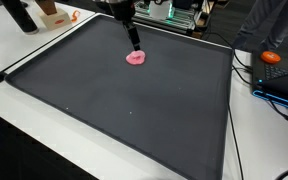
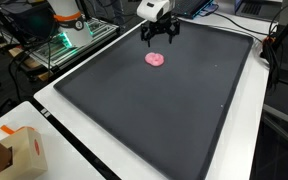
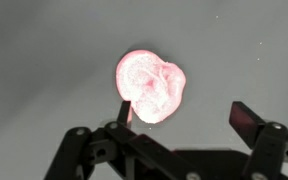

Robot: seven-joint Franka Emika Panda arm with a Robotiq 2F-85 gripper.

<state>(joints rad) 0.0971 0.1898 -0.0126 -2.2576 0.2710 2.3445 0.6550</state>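
the small pink lumpy object (image 3: 151,85) is seen as grainy, white-flecked and putty-like. the large dark grey mat (image 1: 134,110) is shown matt and finely grained. the black gripper (image 3: 181,110) is finished matt.

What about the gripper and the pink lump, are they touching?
Apart. An exterior view shows dark mat between the open gripper and the pink lump.

Wide-jawed tool (image 2: 160,40) near pink lump (image 2: 156,59) on dark mat (image 2: 184,115)

Pink blob (image 3: 150,86) on a dark grey mat (image 1: 134,110).
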